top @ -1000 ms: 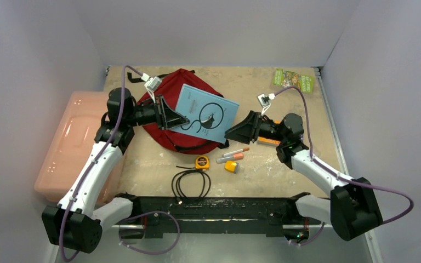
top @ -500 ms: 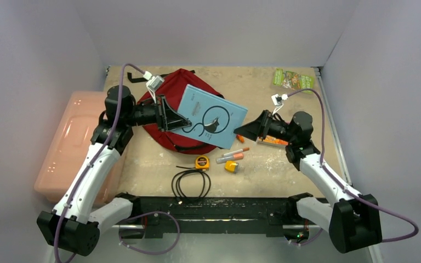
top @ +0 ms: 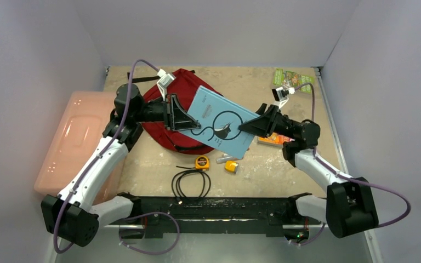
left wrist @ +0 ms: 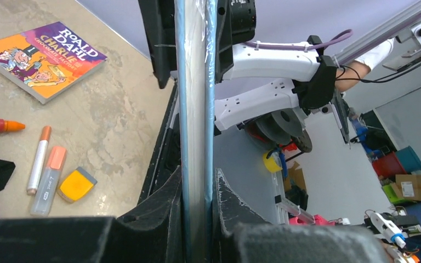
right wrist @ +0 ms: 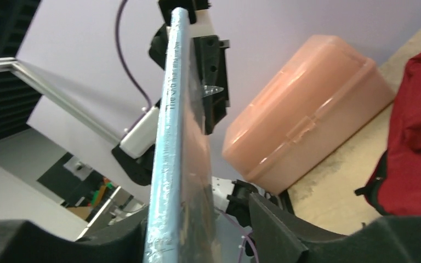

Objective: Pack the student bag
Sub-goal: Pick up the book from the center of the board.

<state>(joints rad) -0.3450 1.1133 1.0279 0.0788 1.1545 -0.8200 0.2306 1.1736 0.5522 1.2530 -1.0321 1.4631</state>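
Note:
A light blue book with a black cat drawing hangs tilted above the table, over the front right of the dark red student bag. My left gripper is shut on its left edge; in the left wrist view both fingers press the book. My right gripper straddles the book's right edge. In the right wrist view one finger lies against the book and a gap shows before the other, so it is open. The bag lies at the right of that view.
A pale pink plastic box stands left. In front of the bag lie a yellow tape measure, a coiled black cable, markers and a yellow eraser. A Roald Dahl book lies right, a green packet at the back right.
My left arm has carried the book to the right and tilted it more. My right gripper has risen to the book's right edge and its jaws have narrowed around it.

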